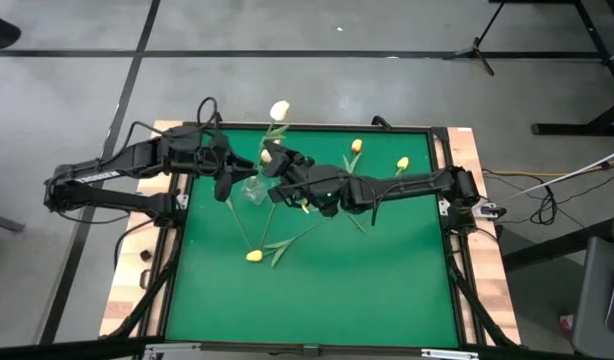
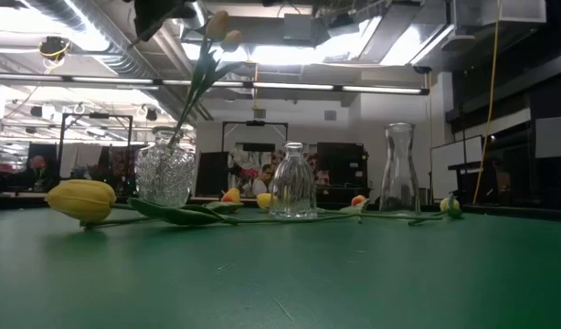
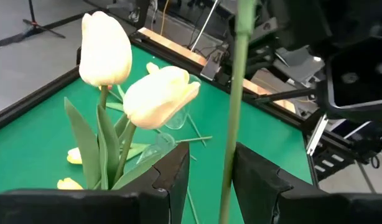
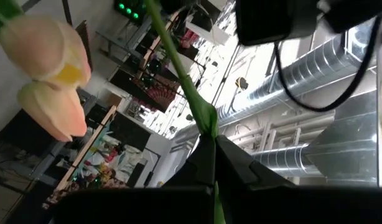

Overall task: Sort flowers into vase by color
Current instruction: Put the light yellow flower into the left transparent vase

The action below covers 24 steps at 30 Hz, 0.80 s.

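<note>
Your right gripper (image 4: 213, 155) pinches a thin, bendy tulip stem (image 4: 178, 71). Your left gripper (image 3: 209, 171) stands half spread around it. Hold low; flowers are light and floppy.

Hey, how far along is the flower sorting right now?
Done: two white tulips already stand in the cut-glass vase. In hand: the right gripper is shut on a green stem, and that stem also passes between the left gripper fingers. Left: several yellow tulips lie on the green mat, and two clear vases look empty.
</note>
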{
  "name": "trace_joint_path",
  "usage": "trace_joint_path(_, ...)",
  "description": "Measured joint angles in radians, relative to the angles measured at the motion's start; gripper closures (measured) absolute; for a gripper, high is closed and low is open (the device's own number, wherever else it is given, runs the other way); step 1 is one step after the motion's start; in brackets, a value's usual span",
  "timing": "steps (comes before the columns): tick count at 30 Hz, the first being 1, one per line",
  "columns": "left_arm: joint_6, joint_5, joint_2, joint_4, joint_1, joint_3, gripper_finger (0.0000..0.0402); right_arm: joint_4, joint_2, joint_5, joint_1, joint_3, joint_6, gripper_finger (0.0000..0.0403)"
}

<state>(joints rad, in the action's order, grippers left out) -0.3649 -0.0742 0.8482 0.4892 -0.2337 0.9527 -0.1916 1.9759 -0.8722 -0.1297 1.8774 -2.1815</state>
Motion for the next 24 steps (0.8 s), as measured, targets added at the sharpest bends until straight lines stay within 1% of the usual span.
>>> trace_joint_path(11,0.008,0.0,0.001,-0.003,0.0,0.0,0.0292,0.045,0.0,-0.003,-0.009,0.0,0.001,0.0398)
trace_joint_path(19,0.018,0.0,0.001,-0.003,0.0,0.0,0.0334,0.051,0.0,0.039,-0.009,0.0,0.001,0.0398)
trace_joint_path(24,0.027,0.001,0.001,-0.003,0.0,0.0,0.0352,0.07,0.0,0.073,-0.009,0.0,0.0,0.0398)
